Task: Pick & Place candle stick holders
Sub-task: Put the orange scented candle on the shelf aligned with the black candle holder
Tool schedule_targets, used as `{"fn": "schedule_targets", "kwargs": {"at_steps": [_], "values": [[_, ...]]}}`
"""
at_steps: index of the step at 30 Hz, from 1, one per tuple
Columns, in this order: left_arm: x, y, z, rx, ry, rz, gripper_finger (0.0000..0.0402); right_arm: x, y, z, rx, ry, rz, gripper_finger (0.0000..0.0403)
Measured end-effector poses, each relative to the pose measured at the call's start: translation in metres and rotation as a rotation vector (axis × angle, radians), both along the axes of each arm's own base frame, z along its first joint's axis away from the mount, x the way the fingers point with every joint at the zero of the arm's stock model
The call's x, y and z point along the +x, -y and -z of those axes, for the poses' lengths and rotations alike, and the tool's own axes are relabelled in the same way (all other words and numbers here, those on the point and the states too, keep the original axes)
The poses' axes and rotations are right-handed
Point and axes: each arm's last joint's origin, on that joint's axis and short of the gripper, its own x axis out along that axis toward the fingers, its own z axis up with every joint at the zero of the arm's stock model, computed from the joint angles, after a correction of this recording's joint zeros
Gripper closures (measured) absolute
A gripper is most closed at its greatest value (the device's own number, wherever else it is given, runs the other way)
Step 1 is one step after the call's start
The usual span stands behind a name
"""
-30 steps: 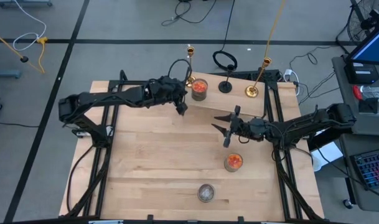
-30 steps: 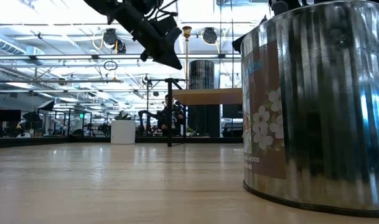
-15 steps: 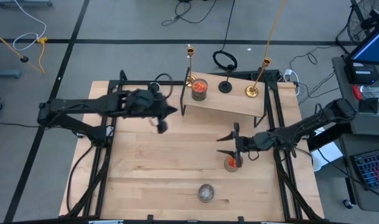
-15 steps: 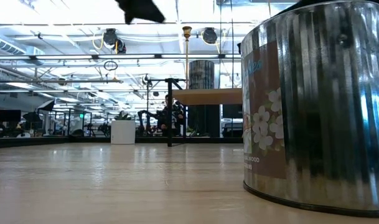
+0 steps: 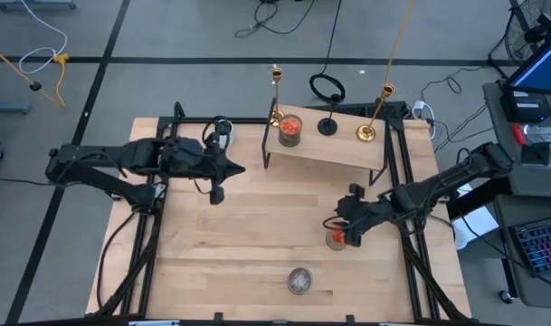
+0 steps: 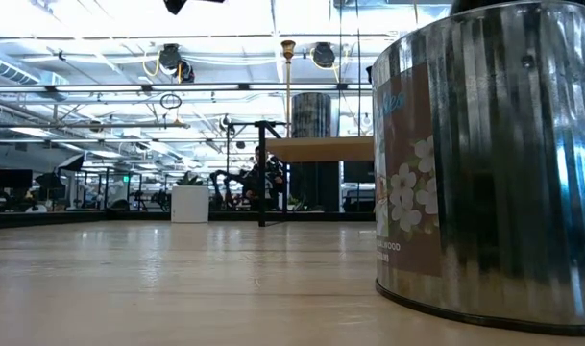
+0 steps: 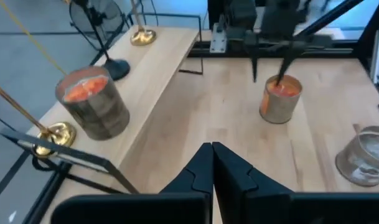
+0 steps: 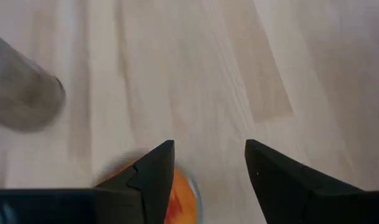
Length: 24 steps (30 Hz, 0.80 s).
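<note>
Your table (image 5: pixel 212 244) is carrying a raised shelf (image 5: pixel 329 148) at its far edge, which is holding one orange jar (image 5: pixel 290 129), the black holder (image 5: pixel 327 126) and two gold holders (image 5: pixel 366 132) (image 5: pixel 276 118), while the grey jar (image 5: pixel 299 281) is sitting alone near the front edge. Your right gripper (image 5: pixel 342 226) is hanging with fingers spread directly over the second orange jar (image 5: pixel 338 237) on the tabletop. Your left gripper (image 5: pixel 223 172) is hovering pressed together above the left half, well apart from every holder.
</note>
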Motion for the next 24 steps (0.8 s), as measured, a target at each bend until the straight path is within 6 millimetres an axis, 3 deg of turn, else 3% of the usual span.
{"fn": "schedule_targets", "kwargs": {"at_steps": [6, 11, 17, 24], "values": [[0.002, 0.009, 0.015, -0.001, -0.037, 0.039, 0.0381, -0.007, 0.003, 0.005, 0.013, -0.082, 0.054, 0.0219], [0.008, 0.021, 0.049, -0.011, -0.015, 0.096, 0.0377, -0.009, 0.001, 0.01, 0.076, -0.12, 0.037, 0.022], [0.011, 0.031, 0.085, -0.068, 0.033, 0.176, 0.0376, -0.017, 0.004, 0.031, 0.111, -0.189, 0.077, 0.022], [0.01, 0.034, 0.096, -0.095, 0.042, 0.175, 0.0397, -0.018, 0.004, 0.036, 0.113, -0.18, 0.078, 0.022]]}}
